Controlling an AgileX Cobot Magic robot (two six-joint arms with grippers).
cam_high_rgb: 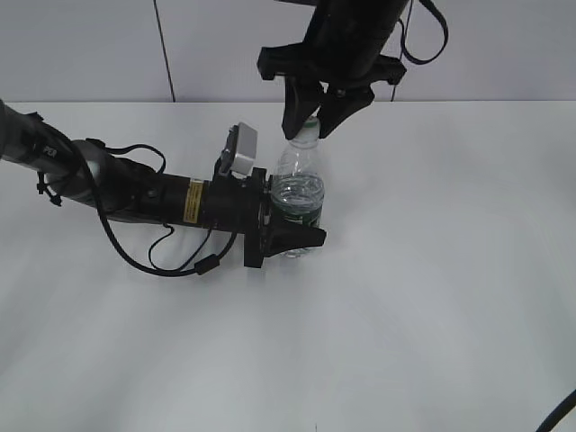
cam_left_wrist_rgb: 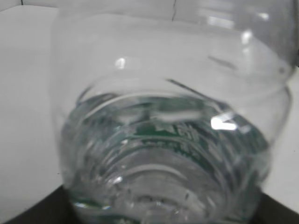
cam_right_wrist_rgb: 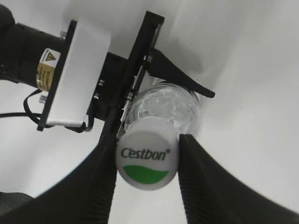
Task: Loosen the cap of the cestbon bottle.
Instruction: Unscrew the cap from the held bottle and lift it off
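Left gripper fingers clamp the cestbon bottle; right gripper fingers, at 3 and 9 o'clock, pinch the cap, which should turn squarely about its axis.

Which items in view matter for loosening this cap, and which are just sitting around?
Belongs to the job:
cestbon bottle
cap
left gripper clamped on the bottle body
right gripper closed around the cap

Just around:
white table, nothing else on it

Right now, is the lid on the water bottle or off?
On. The white cap sits on the bottle neck, between the right gripper fingers.
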